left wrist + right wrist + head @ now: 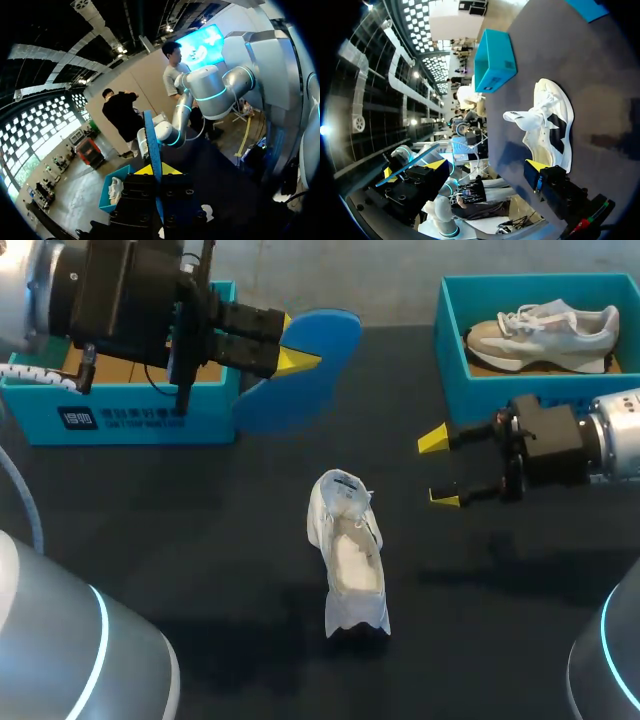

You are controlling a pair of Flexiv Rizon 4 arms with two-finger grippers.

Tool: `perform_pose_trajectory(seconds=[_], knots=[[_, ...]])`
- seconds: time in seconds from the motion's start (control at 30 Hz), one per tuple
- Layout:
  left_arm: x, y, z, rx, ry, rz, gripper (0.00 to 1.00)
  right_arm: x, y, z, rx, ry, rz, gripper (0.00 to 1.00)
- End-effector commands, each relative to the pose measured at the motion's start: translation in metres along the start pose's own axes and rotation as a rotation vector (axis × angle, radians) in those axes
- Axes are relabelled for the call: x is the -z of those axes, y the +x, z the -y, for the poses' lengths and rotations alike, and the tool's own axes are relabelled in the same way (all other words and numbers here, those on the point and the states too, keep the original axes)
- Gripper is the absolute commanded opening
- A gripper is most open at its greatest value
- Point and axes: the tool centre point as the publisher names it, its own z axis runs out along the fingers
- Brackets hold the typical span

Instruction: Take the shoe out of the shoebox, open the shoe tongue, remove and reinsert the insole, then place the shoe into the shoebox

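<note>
Shoe (350, 555) lies mid-table, out of any box, long axis running near to far. Right gripper (440, 469), fingers apart, stands nearer, right of its far end. Far left, left gripper (293, 343) is clamped on the insole (322, 365), well apart from the shoe.

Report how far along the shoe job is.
Done: the white shoe is out on the table, tongue looks open, insole out. In hand: the left hand grips the blue insole; the right hand is open, apart from the shoe. Left: reinsert the insole, box the shoe.
</note>
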Motion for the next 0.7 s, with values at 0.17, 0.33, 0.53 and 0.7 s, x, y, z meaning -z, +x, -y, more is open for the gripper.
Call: perform_pose_trajectory(seconds=[0.17, 0.33, 0.53, 0.7], knots=[[0.006, -0.005, -0.025, -0.218, 0.059, 0.022, 0.00, -0.001, 0.000, 0.000, 0.000, -0.002, 0.000, 1.00], [0.007, -0.007, -0.048, -0.441, 0.055, 0.054, 0.00, -0.001, 0.000, 0.000, 0.000, -0.002, 0.000, 1.00], [0.001, -0.005, -0.067, -0.711, 0.067, 0.091, 0.00, -0.001, 0.000, 0.000, 0.000, -0.002, 0.000, 1.00], [-0.004, 0.009, -0.080, -0.987, 0.014, 0.120, 0.00, -0.001, 0.000, 0.000, 0.000, -0.002, 0.000, 1.00]])
